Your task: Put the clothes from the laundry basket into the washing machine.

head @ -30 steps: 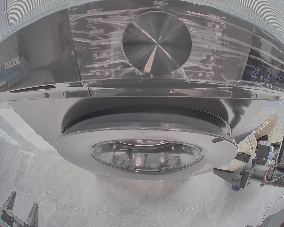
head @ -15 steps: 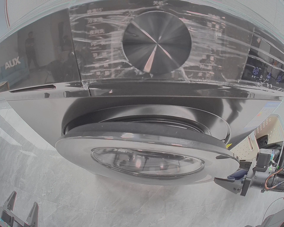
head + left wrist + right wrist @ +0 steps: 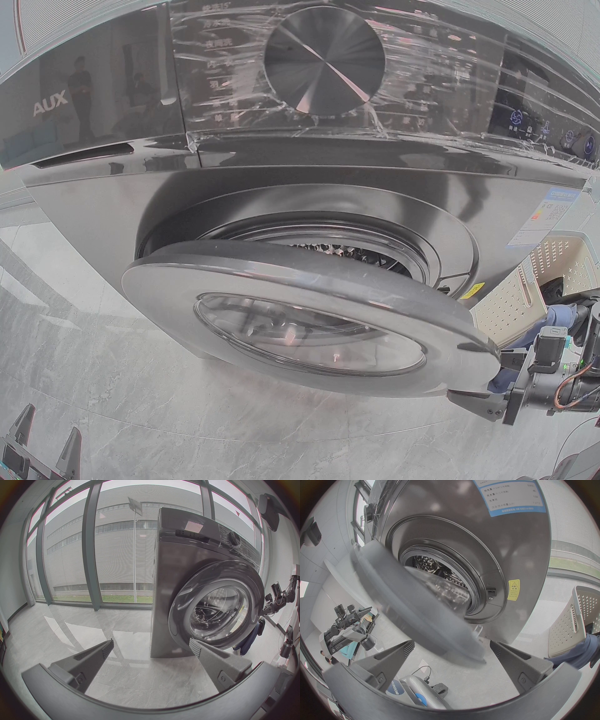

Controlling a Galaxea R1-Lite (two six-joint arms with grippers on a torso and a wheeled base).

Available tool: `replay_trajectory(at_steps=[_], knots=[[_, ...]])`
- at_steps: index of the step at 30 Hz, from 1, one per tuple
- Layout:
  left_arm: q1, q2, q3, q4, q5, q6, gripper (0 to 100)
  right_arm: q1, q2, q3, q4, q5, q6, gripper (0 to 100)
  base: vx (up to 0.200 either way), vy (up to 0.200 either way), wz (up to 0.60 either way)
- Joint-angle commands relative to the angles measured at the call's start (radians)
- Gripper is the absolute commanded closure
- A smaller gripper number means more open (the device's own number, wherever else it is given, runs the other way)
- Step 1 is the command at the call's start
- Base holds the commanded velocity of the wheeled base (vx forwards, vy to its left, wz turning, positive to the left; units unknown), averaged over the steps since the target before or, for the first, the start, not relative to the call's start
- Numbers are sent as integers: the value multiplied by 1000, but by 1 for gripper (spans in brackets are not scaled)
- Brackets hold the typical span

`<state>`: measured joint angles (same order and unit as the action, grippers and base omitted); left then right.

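Note:
The dark grey washing machine [image 3: 312, 175] fills the head view, its round door [image 3: 300, 319] hinged on the left and swung partly open, so the drum [image 3: 350, 253] shows behind it. My right gripper [image 3: 478, 381] is at the door's free right edge. In the right wrist view it [image 3: 451, 644] is open, with the door rim [image 3: 418, 611] between its fingers. The cream laundry basket [image 3: 537, 281] stands right of the machine, with blue clothes [image 3: 562, 315] hanging over its side. My left gripper [image 3: 49, 431] is low at the left, open and empty [image 3: 150, 642], far from the machine [image 3: 187, 573].
Grey marble floor [image 3: 125, 387] stretches in front of and left of the machine. Tall windows [image 3: 93, 548] stand behind it. A camera stand [image 3: 286, 642] is off to the machine's right. Another rig on a stand [image 3: 347, 630] stands farther back.
The door has swung from nearly shut to partly open, exposing the drum. My right gripper moved back and down with the door's edge. The head view has shifted slightly.

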<state>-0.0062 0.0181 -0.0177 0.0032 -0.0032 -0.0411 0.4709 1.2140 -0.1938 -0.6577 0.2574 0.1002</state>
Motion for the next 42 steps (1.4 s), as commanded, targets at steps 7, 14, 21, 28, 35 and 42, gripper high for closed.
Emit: replay_trajectory(at_steps=[7,14,21,28,35,42], knots=[[0,-18,16,0,0,0,0,0,33,-52,-5,-3,6,0,0,0,0],[0,-18,16,0,0,0,0,46,70,-26,-3,-3,6,0,-171,0,0],[0,-18,16,0,0,-2,0,51,61,-7,-5,-3,4,0,0,0,0],[0,-18,16,0,0,0,0,37,67,-70,-8,-4,10,0,-86,0,0],[0,-18,16,0,0,-2,0,54,71,-64,-5,-4,10,0,-86,0,0],[0,-18,16,0,0,-2,0,60,73,-58,-10,-3,7,0,0,0,0]])
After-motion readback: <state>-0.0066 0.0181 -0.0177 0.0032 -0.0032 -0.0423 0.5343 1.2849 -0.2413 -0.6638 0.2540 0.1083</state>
